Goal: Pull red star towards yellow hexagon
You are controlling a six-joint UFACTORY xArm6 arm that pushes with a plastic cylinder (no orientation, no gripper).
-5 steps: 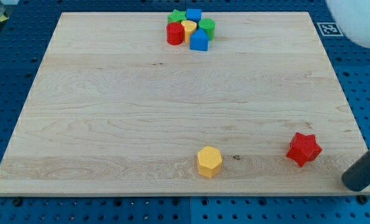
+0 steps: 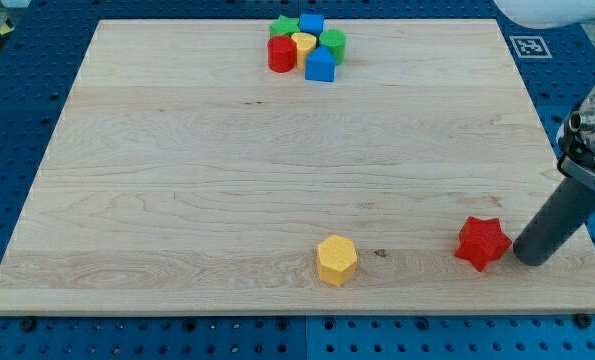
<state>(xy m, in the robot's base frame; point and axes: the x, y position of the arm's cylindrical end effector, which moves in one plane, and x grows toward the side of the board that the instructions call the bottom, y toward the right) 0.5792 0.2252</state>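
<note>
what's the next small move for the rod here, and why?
Probably a short push toward the view's left. My tip sits just to the view's right of the red star, close beside it; contact can't be confirmed. The yellow hexagon lies further left and slightly lower, so sliding left with a slight downward bias should drive the star toward it.

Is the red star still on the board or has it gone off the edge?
On the board. The red star lies flat on the wooden board, inside its bottom and right edges, with my tip just to its right.
</note>
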